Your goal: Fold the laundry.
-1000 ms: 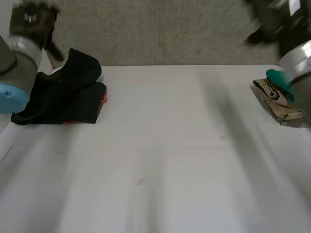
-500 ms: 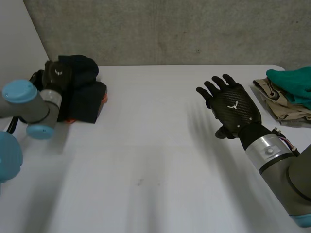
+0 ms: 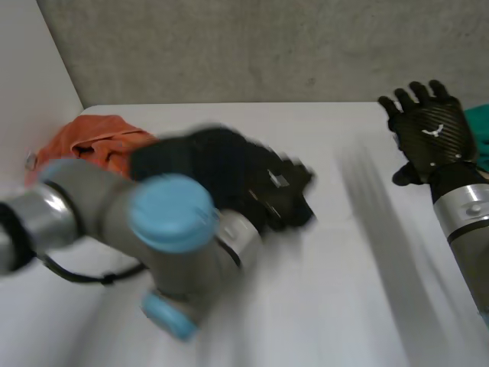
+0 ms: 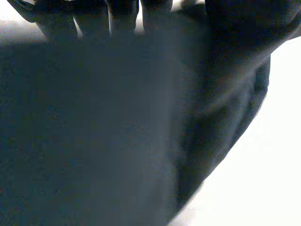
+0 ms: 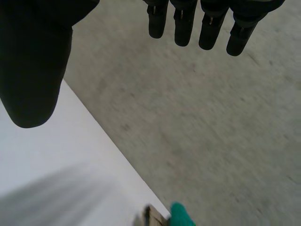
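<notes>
Your dark navy, soft cloth is up off the pile and over the middle of the white table, at the end of the left arm. The black left hand sits at the cloth's right end. In the left wrist view the cloth hangs as one dark sheet under the palm and covers most of what lies beyond it. That hand grips the cloth, though hand and cloth are both dark and their outlines run together. Behind the left arm, a crumpled orange cloth lies at the table's far left corner, partly hidden by the arm. Your black right hand is raised over the table's far right side, well apart from the dark cloth, its fingers straight, spread and holding nothing. Just beside it a teal cloth is cut off by the edge of the head view. The tabletop is plain and matte. A rough grey concrete surface runs beyond its far edge, and a white wall closes the left side.
</notes>
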